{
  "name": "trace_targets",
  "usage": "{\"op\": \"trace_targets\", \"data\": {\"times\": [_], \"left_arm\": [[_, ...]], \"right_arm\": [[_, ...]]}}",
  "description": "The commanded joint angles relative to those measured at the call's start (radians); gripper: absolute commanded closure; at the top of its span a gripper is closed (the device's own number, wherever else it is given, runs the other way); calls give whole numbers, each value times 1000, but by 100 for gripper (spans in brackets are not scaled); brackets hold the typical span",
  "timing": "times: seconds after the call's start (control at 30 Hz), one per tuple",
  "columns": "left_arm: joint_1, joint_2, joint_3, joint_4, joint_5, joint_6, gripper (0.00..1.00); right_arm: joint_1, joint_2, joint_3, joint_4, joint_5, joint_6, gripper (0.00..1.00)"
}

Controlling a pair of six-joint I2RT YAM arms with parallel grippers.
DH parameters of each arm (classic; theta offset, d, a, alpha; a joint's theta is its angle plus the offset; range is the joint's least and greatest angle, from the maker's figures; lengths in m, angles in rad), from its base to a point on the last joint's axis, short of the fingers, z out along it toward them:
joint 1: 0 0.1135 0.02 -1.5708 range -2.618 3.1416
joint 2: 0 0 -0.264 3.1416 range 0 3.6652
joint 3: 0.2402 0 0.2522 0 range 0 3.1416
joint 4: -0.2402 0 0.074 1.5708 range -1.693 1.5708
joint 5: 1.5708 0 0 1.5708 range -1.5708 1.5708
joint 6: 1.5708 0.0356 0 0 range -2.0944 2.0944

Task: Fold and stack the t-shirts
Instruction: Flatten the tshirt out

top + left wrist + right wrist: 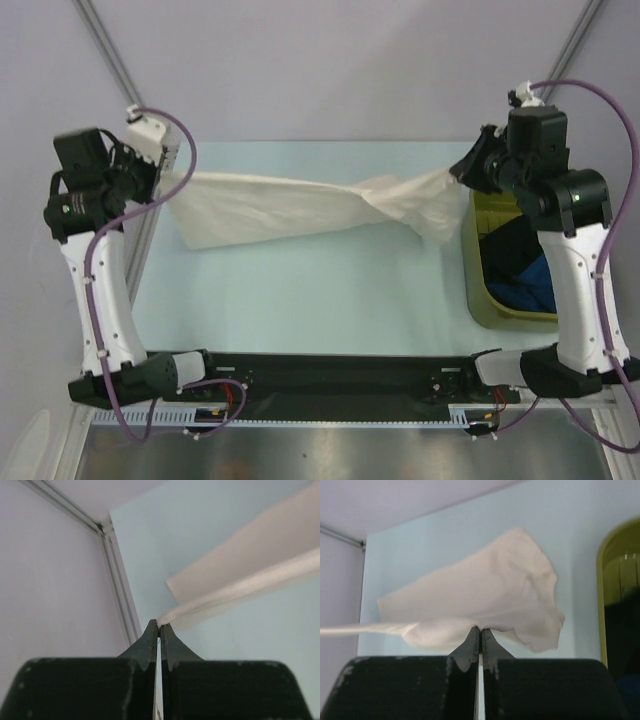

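Note:
A cream t-shirt point(290, 205) hangs stretched across the back of the table between both grippers, above the pale blue surface. My left gripper point(168, 172) is shut on its left end; in the left wrist view the gripper point(160, 625) pinches a cloth corner point(240, 575). My right gripper point(462, 172) is shut on its right end, where the cloth bunches and droops; in the right wrist view the gripper point(480, 628) holds the shirt point(490, 595). Black point(510, 245) and bright blue point(535, 280) t-shirts lie in the bin.
An olive-green plastic bin point(478, 290) stands at the right side of the table, under my right arm; its rim also shows in the right wrist view point(601, 580). A metal frame rail point(120, 590) runs along the table's left edge.

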Motion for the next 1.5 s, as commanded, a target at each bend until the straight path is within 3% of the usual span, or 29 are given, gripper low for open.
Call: {"op": "trace_targets", "data": {"times": [0.0, 0.1, 0.27, 0.33, 0.4, 0.47, 0.57, 0.7, 0.93, 1.0, 1.13, 1.17, 1.2, 1.27, 1.3, 1.47], "left_arm": [[9, 156, 189, 86, 13, -148, 100], [-9, 326, 398, 146, -32, -226, 100], [-91, 573, 761, 241, -233, -225, 100], [-118, 652, 893, 304, -279, -226, 100], [-126, 677, 944, 383, -352, -228, 100], [-126, 715, 1041, 418, -388, -225, 100], [-126, 720, 1105, 485, -406, -171, 99], [-143, 691, 1101, 478, -367, -114, 100], [-143, 568, 830, 382, -277, -114, 100], [-139, 513, 727, 360, -271, -102, 100], [-126, 300, 283, 349, -253, -65, 99], [-125, 263, 198, 349, -248, -52, 99], [-126, 231, 29, 350, -245, -24, 100], [-125, 123, -139, 356, -242, 4, 100], [-125, 85, -295, 358, -247, 27, 100], [-120, -122, -660, 318, -265, 86, 99]], "right_arm": [[-74, 134, 98, 162, -48, -94, 100], [-117, 336, 273, 320, -118, -109, 100], [-209, 731, 846, 465, -144, -46, 100], [-235, 732, 835, 594, -145, 1, 100], [-266, 646, 656, 847, -142, 35, 100], [-266, 617, 622, 975, -110, 29, 100], [-266, 642, 760, 974, -69, -23, 100], [-267, 570, 680, 1007, -59, -115, 100], [-269, 449, 496, 761, -59, -245, 100], [-264, 354, 342, 669, -68, -233, 100], [-243, 112, -95, 610, -59, -167, 100], [-224, 15, -269, 601, -59, -152, 100], [-215, -27, -344, 587, -26, -114, 100], [-175, -141, -550, 526, 10, -72, 100], [-160, -171, -608, 500, 14, -51, 100], [-25, -308, -881, 268, 22, 129, 100]]}}
